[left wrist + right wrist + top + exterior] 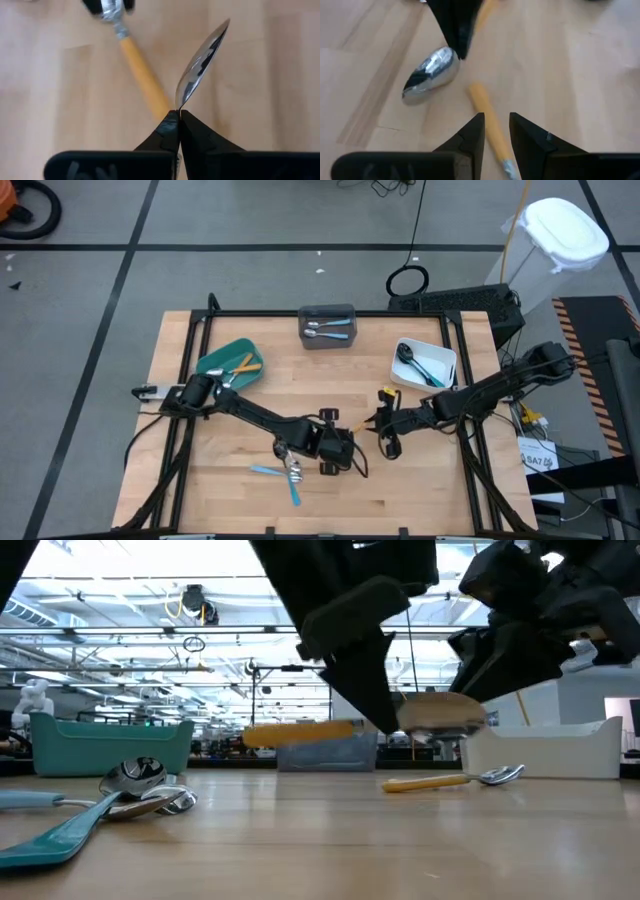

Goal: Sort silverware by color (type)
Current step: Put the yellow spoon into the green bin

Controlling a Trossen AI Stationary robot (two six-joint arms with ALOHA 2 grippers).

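1. Left gripper (179, 116) pinches a spoon (202, 62) by its neck, above mid-table.
2. Right gripper (496, 125), fingers slightly apart, hovers over another orange-handled spoon (487, 120) lying on the table (440, 480).

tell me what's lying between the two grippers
An orange-handled utensil lies on the table between the left gripper, shut on a spoon, and the right gripper; the right wrist view shows it.

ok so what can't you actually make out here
- left wrist view: handle of the spoon pinched in the left claw, hidden behind its fingers
- right wrist view: head of the orange-handled piece under the open right claw, cut off by the edge
- low view: what lies in the teal bin, hidden by its wall
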